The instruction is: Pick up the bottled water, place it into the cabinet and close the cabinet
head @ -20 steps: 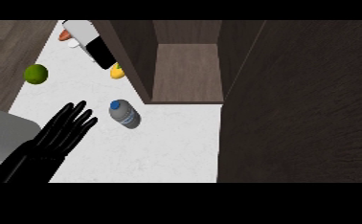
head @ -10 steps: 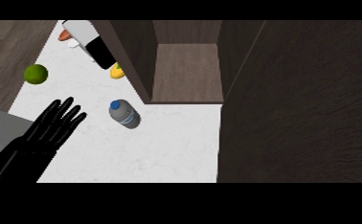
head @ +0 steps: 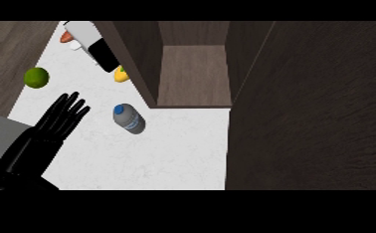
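A clear water bottle (head: 129, 119) with a blue cap stands on the white counter (head: 169, 152), just in front of the open cabinet. The dark wooden cabinet (head: 195, 72) has a bare shelf inside, and its door (head: 301, 102) stands swung open along the right side of the view. My left hand (head: 53, 125) comes in from the lower left with its fingers straight and spread, a short way left of the bottle and not touching it. The right hand shows nowhere.
A green lime (head: 37, 76) lies at the counter's left edge. A yellow item (head: 121, 74) sits beside the cabinet's left wall. A white and black object (head: 95, 48) and an orange item (head: 67, 37) lie at the far left corner.
My left hand slid left and slightly forward over the last second, ending farther from the bottle. The bottle and cabinet door stayed put.
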